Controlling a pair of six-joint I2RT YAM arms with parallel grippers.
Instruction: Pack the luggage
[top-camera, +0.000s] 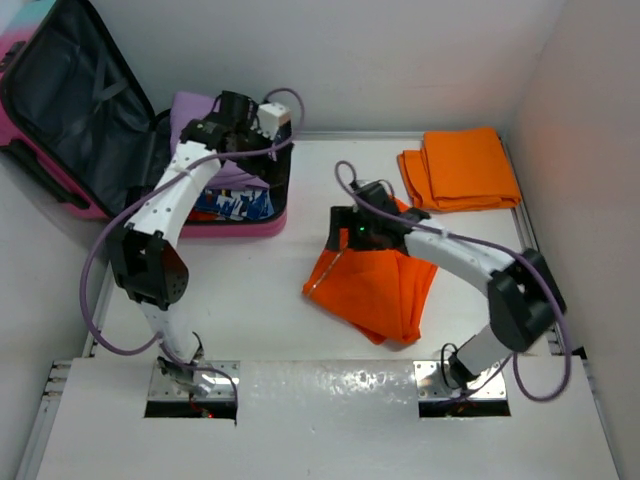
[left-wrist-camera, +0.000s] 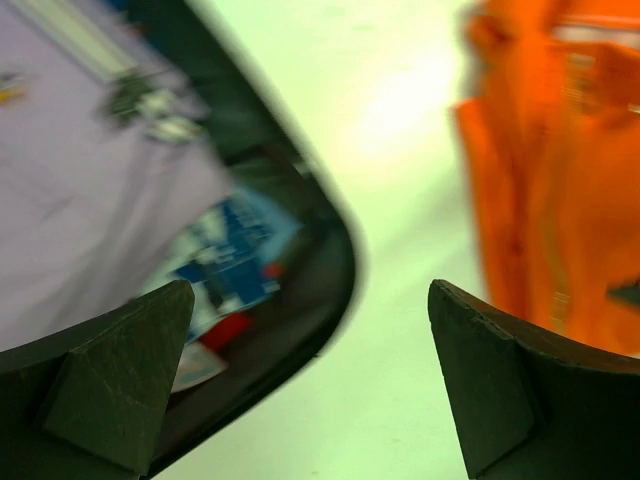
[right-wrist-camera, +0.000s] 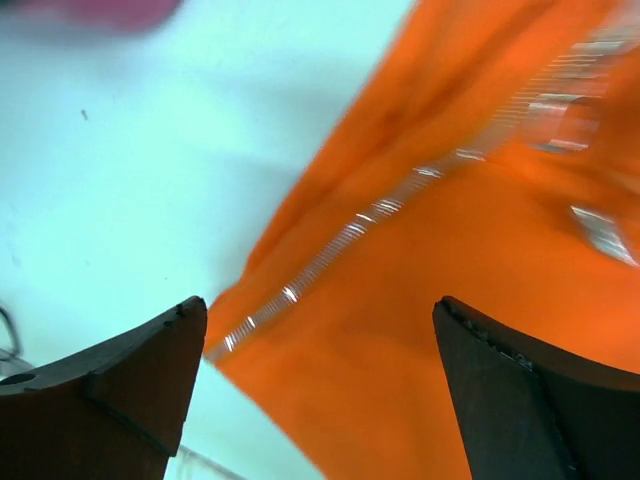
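The luggage (top-camera: 70, 110) lies open at the back left, its dark-lined lid leaning on the wall and its pink-rimmed base (top-camera: 255, 226) on the table. Inside are a lavender garment (top-camera: 198, 108) and a blue patterned item (top-camera: 235, 205). My left gripper (top-camera: 280, 165) is open and empty above the base's right rim. In the left wrist view it (left-wrist-camera: 310, 320) frames the dark rim (left-wrist-camera: 335, 265) and bare table. My right gripper (top-camera: 345, 228) is open and empty just over a crumpled orange zip jacket (top-camera: 375, 285). The right wrist view shows it (right-wrist-camera: 320, 320) above the jacket (right-wrist-camera: 480, 300).
A folded orange cloth (top-camera: 462, 168) lies at the back right by the wall. White walls close the table at the back and right. The jacket also shows at the right of the left wrist view (left-wrist-camera: 560, 200). Bare table lies between the luggage and the jacket.
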